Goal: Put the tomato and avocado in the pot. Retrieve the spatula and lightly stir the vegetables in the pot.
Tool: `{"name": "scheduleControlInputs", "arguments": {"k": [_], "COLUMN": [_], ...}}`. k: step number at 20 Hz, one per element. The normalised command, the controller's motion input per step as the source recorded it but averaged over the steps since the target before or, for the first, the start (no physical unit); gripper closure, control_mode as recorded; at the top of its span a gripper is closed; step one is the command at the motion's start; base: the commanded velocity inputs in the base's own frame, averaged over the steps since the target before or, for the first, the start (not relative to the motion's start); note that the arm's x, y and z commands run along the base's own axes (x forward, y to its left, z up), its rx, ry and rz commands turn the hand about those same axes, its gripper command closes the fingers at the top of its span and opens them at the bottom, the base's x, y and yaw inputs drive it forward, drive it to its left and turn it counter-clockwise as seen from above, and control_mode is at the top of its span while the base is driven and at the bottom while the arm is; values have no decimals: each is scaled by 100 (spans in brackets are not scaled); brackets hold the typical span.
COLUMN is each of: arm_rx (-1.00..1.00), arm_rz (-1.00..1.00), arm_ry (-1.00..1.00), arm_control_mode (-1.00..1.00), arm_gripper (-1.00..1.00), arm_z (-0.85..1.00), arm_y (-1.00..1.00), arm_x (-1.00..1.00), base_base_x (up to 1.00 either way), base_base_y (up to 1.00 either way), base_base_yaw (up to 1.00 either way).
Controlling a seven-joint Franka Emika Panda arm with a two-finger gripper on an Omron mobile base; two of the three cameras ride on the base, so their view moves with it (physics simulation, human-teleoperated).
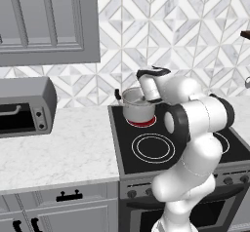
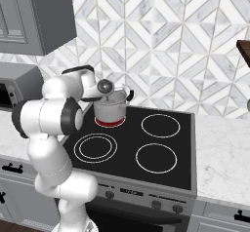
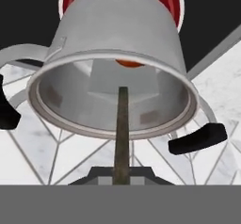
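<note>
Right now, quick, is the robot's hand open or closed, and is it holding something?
Hand: closed on the spatula, whose dark handle reaches down into the pot.

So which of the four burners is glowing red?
The back left burner, the one under the pot. The other three are just white rings on black glass.

White arm (image 1: 195,143) rising from its base, elbow bent, forearm reaching toward the pot (image 1: 138,105) on the rear burner. Wrist turned so the hand sits at the pot's rim. Gripper (image 3: 120,173) closed on the spatula (image 3: 122,129), whose thin dark handle runs down into the pot.
</note>
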Motion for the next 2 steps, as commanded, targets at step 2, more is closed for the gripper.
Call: {"name": "scheduleControlInputs", "arguments": {"k": [2], "arm_rx": [0], "arm_rz": [0], "arm_ry": [15], "arm_control_mode": [-100], "arm_gripper": [100], "arm_z": [63], "arm_y": [-26], "arm_x": [0], "base_base_x": [0], "base_base_y": [0], "base_base_yaw": [0]}}
